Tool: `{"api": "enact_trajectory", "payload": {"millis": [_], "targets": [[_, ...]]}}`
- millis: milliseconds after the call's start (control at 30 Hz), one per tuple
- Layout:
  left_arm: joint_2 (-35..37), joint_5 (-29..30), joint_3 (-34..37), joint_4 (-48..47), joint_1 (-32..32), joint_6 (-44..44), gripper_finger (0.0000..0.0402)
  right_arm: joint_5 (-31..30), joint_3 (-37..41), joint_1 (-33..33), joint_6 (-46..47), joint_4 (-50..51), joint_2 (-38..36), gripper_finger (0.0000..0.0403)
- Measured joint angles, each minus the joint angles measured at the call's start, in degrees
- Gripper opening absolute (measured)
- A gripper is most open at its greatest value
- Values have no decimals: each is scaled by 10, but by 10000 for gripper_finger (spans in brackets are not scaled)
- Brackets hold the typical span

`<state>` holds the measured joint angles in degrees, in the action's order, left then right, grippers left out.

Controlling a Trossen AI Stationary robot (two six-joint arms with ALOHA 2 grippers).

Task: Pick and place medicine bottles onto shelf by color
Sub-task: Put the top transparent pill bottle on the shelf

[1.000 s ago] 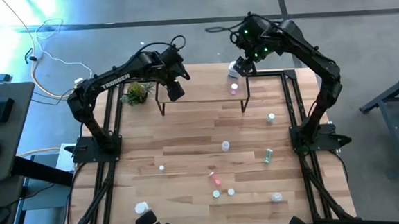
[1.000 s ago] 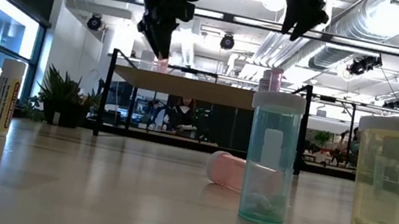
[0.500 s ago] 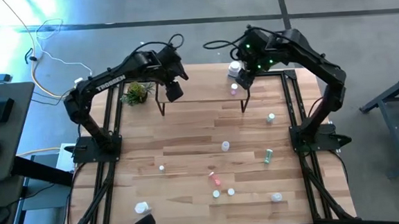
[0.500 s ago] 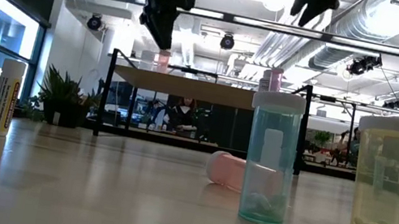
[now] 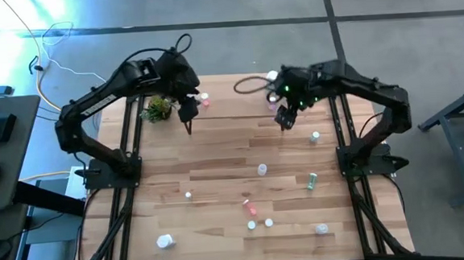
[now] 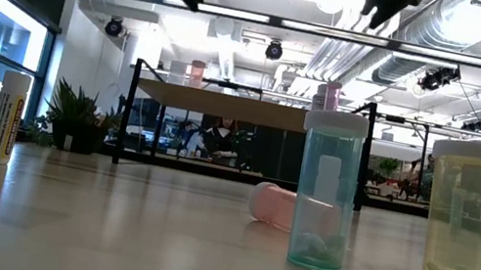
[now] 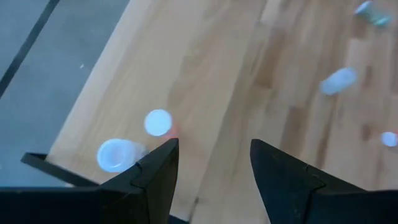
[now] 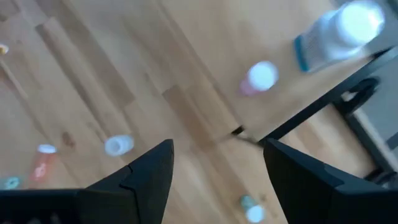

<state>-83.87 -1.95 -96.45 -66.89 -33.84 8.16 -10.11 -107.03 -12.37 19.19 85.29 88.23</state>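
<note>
The shelf [image 5: 234,106] stands at the table's far side. On its left end stand a pink bottle [image 5: 205,100] and a white-capped one [image 7: 115,154]. On its right end stand a pink bottle [image 8: 260,76] and a white bottle [image 8: 342,28]. Several more medicine bottles lie scattered on the table, among them a green one [image 5: 312,180] and a pink one [image 5: 249,203]. My left gripper [image 5: 188,111] hangs open and empty high above the shelf's left end. My right gripper [image 5: 284,120] hangs open and empty above the shelf's right front leg.
A small potted plant [image 5: 158,109] stands left of the shelf. In the low view a green bottle [image 6: 325,190] and a yellowish one [image 6: 460,214] stand close by, with a pink one [image 6: 273,203] lying behind them. Bare wood lies between the shelf and the scattered bottles.
My left gripper has risen from the pink bottle on the shelf's left end and drawn back toward the table's left, staying open. My right gripper has swung from beyond the shelf's right end toward the near edge, open throughout. The bottles have stayed where they were.
</note>
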Motion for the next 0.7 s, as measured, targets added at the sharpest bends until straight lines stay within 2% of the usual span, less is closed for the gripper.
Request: {"api": "enact_trajectory", "payload": {"millis": [133, 333, 533, 700], "targets": [[26, -27, 23, 17, 11, -9, 191, 18, 90, 31, 40, -61, -43, 240], [75, -35, 141, 89, 29, -63, 191, 23, 189, 71, 71, -138, -88, 240], [118, -34, 233, 171, 57, -135, 191, 48, 264, 105, 64, -221, -109, 240], [143, -32, 279, 233, 98, -187, 191, 83, 314, 122, 35, -262, -110, 240]]}}
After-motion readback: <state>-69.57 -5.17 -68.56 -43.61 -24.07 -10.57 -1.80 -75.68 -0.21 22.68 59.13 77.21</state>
